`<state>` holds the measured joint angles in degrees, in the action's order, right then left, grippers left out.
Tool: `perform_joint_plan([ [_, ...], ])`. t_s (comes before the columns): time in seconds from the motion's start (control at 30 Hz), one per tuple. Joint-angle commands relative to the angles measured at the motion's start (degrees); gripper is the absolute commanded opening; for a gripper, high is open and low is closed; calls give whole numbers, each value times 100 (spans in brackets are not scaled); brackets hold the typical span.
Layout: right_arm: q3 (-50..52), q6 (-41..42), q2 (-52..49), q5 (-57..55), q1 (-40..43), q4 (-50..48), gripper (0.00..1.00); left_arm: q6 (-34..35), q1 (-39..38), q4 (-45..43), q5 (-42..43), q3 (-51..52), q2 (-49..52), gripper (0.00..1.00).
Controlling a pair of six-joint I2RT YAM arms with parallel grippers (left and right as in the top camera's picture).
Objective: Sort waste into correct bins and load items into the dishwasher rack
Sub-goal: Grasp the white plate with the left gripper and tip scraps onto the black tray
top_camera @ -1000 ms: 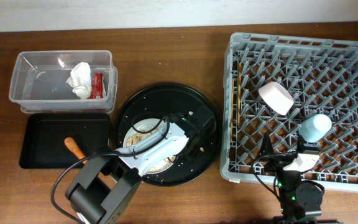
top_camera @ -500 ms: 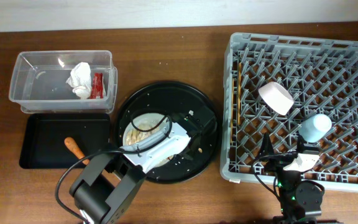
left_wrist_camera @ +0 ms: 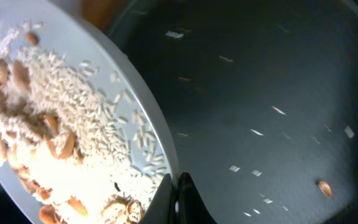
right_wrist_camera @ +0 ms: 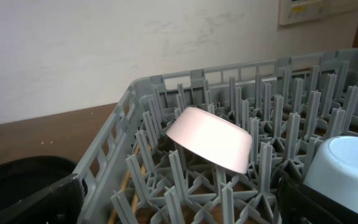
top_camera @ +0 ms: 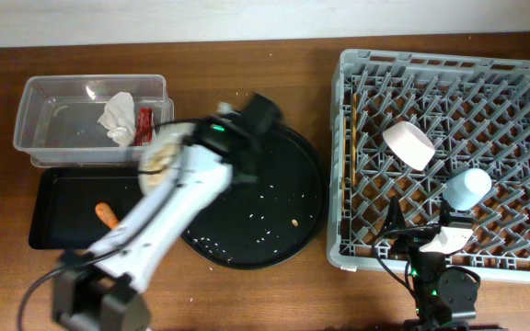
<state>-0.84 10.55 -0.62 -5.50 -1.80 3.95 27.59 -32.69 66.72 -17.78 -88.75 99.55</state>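
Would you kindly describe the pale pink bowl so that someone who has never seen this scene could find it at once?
Start at the big grey rack that fills the right side of the overhead view. Near its middle, a bowl lies upside down, tilted on the upright pegs. Its one neighbour among the pegs, a cup to its lower right, is light blue, while the bowl is pale pink.

place: staged dish-clearing bench, a lab to my eye, not a real kitchen | evidence: my bare wooden table [top_camera: 247, 64], plain white wall [right_wrist_camera: 73, 50] with a small panel [right_wrist_camera: 303, 9] | props: grey dishwasher rack [top_camera: 431, 57], clear tub [top_camera: 63, 138], black tray [top_camera: 63, 221] laid out before me
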Motion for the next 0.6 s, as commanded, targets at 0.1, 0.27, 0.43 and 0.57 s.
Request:
perform_joint_plan([
  [0.1, 52, -2, 42, -72, 37, 7, 98, -85, 2162, 188, 1447, -85, -466, 0],
  [0.27, 52, -4, 42, -72, 37, 4, 98, -1029, 3696, -129, 3287, 59, -466, 0],
  [0.43, 52, -4, 42, -72, 37, 4, 98, -1952, 4712, -225, 5434, 66, -466, 0],
  [0.57, 52, -4, 42, -72, 37, 4, 98, -2350, 5206, -24, 6076, 66, -505, 0],
])
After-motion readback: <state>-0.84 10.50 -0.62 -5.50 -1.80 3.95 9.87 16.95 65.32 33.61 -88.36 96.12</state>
